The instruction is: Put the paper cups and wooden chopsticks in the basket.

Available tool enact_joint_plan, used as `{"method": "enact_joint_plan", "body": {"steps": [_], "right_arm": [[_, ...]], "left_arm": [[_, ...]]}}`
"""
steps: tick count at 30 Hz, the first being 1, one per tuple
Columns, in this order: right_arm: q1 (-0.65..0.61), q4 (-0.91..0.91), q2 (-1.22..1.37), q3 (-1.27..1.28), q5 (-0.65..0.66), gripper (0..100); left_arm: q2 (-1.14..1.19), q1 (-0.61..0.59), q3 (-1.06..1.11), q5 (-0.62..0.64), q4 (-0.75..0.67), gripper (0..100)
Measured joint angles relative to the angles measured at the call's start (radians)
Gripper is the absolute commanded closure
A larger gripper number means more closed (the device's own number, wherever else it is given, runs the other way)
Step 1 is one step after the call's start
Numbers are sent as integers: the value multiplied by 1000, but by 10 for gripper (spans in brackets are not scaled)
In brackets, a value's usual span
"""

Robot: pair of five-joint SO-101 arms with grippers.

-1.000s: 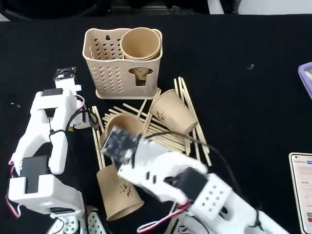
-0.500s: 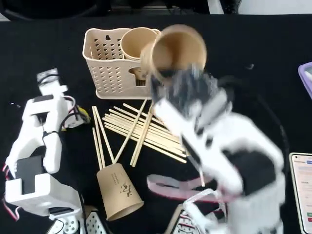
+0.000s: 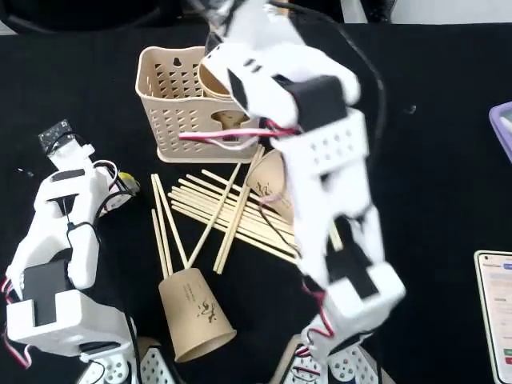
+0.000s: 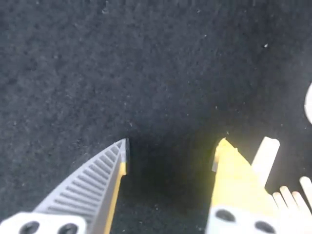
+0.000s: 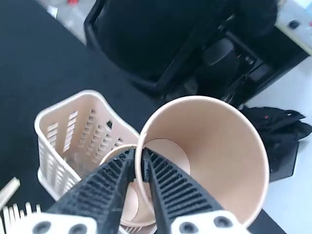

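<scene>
Hanging low over the black table [image 3: 432, 200] at the far left, the left arm [image 3: 64, 216] points the left gripper [image 4: 170, 151] down at the cloth. Its two fingers stand well apart with nothing between them, and the blunt ends of a few wooden chopsticks [image 4: 265, 155] lie just beside the yellow finger.

Further right, the basket [image 3: 172, 104] stands upright near the back of the table, with a nested cup [image 3: 210, 80] already standing inside it. In front of the basket, the rest of the wooden chopsticks [image 3: 216, 212] lie in a loose, crossed pile on the cloth. A fallen cup [image 3: 192, 316] lies on its side toward the front edge, its narrow end close to the tips of a few sticks. A second fallen cup [image 3: 270, 180] rests on the pile and is partly hidden behind the right arm [image 3: 320, 136].

That arm stretches up and back over the basket. In the right wrist view, the right gripper [image 5: 139, 161] is drawn almost closed, its dark fingers pinching the rim of a held paper cup [image 5: 209, 146] with the wall of the cup caught between them. The cup hangs tilted above the basket [image 5: 73, 131], its mouth facing the camera, right over the nested cup [image 5: 124, 195].

At the right edge of the table lie a phone [image 3: 496, 312] and a purple object [image 3: 502, 124].
</scene>
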Motion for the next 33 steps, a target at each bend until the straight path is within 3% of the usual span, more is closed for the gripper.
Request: {"method": "enact_joint_plan", "body": {"steps": [10,24,30,33], "right_arm": [[-6,235,262,-318,63,988],[-11,365,276,-442,63,982],[-11,367,276,-442,58,747],[-11,367,278,-474,41,751]], "left_arm": [[0,0,0,0,0,708],[0,0,0,0,0,708],[0,0,0,0,0,708],[0,0,0,0,0,708]]}}
